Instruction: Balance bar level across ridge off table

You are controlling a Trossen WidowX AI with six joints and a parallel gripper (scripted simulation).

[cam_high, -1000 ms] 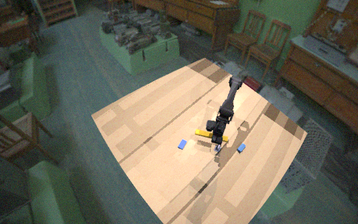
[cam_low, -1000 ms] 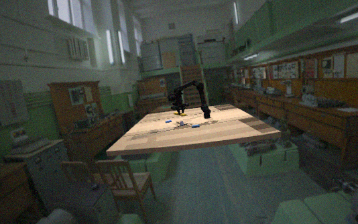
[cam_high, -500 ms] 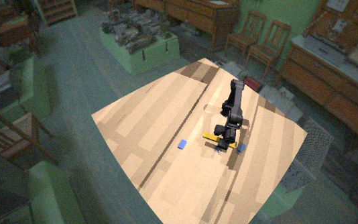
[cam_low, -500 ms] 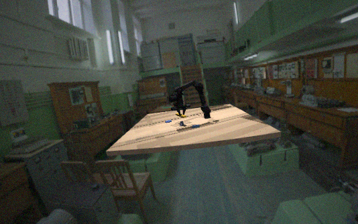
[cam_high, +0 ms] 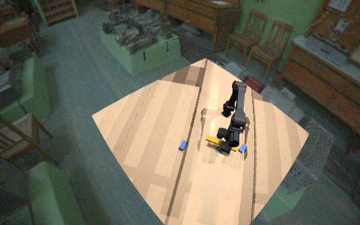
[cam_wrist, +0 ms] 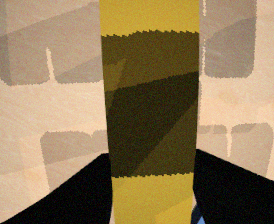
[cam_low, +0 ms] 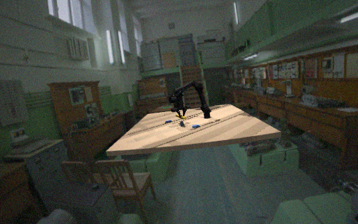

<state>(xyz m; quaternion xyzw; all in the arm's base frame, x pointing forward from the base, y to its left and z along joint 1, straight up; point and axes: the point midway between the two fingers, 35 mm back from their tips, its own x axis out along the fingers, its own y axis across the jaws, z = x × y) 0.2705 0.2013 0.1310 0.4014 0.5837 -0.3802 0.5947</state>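
The yellow bar is held in the air, with its shadow on the table. My gripper is shut on the bar, with a dark finger against each long side in the wrist view. The small dark blue ridge stands on the table below the bar. The arm partly hides it in the top view. A blue sliver shows beside the right finger at the bottom of the wrist view; I cannot tell which thing it is.
One blue block lies on the wooden table to one side of the ridge. Another blue block lies on the other side, near the bar's end in the top view.
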